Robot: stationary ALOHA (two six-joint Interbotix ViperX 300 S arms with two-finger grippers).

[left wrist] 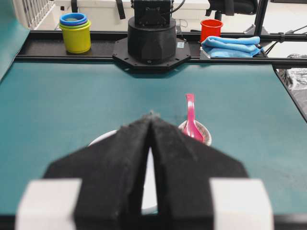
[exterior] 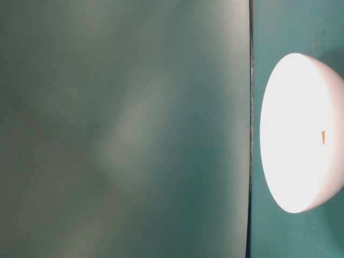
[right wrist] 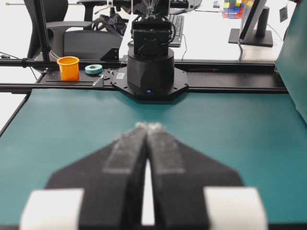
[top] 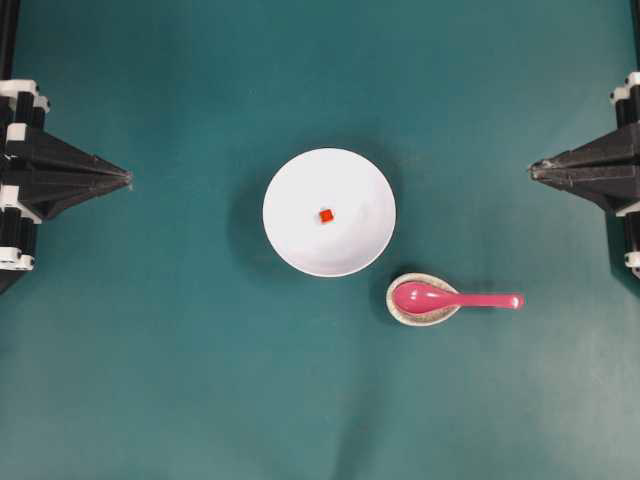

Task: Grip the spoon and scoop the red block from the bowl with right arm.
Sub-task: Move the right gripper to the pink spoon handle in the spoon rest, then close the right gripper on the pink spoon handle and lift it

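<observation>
The white bowl sits mid-table with the tiny red block inside it. The pink spoon lies right of and below the bowl, its scoop resting in a small speckled dish and its handle pointing right. My right gripper is shut at the right edge, far from the spoon, with nothing between its fingers. My left gripper is shut at the left edge. In the left wrist view the spoon shows beyond the closed tips of the left gripper. The right gripper hides the bowl in its own view.
In the table-level view the bowl fills the right side beside a teal backdrop. Beyond the table's far edges stand stacked cups, a red cup, a blue cloth, an orange cup and a tape roll.
</observation>
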